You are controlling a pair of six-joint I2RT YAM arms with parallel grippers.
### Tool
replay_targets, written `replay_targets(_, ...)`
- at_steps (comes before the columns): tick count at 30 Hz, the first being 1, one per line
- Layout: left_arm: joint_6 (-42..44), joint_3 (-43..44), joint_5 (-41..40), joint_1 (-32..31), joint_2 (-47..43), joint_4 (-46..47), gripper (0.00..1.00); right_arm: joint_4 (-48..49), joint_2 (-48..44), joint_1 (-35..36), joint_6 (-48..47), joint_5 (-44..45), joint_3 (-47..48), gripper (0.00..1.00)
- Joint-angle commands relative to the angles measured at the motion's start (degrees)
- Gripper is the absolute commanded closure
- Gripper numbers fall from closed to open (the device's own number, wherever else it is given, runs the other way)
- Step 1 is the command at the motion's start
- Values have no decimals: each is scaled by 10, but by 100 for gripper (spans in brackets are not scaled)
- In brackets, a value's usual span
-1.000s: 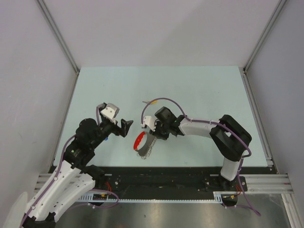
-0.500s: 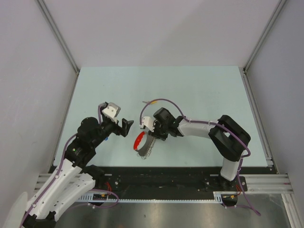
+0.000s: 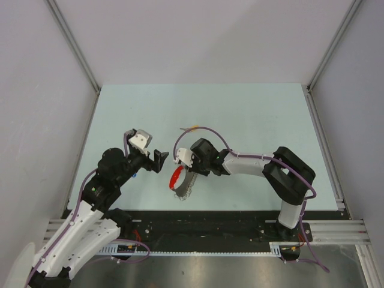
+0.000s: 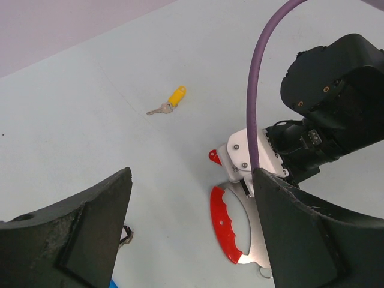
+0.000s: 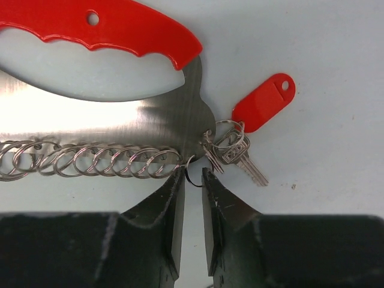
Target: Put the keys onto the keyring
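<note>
Right end effector: shifted a little toward the left arm over the last second; jaws nearly together, small end ring between the tips, grip not confirmable. Keyring: ring row runs lengthwise to the left of those tips, red handle beyond it; key bunch just right of the tips. Left end effector: wide open, empty; yellow key well ahead of it, though nearer the right arm.

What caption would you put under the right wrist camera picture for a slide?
Right gripper, jaws nearly together, poised at the keyring edge beside small silver keys on a red tag.
</note>
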Motion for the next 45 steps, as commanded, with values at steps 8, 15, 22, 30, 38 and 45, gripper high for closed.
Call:
replay_targets(8, 10, 6, 8, 5, -1, 5, 14, 3, -5, -1, -7, -1, 10, 84)
replay_targets(15, 10, 6, 8, 5, 2, 5, 14, 6, 5, -1, -12, 21, 10, 94)
replay_targets(22, 13, 5, 8, 5, 3, 5, 14, 0, -23, 0, -14, 29, 10, 100)
replay_targets(30, 16, -1, 12, 4, -1, 16, 14, -16, -104, 0, -15, 17, 10, 100)
replay_targets(38, 29, -8, 73, 5, -6, 44, 14, -14, -173, -15, 0, -62, 7, 100)
replay_targets(45, 46, -21, 157, 5, -14, 83, 14, 48, -267, -65, 43, -213, -29, 100)
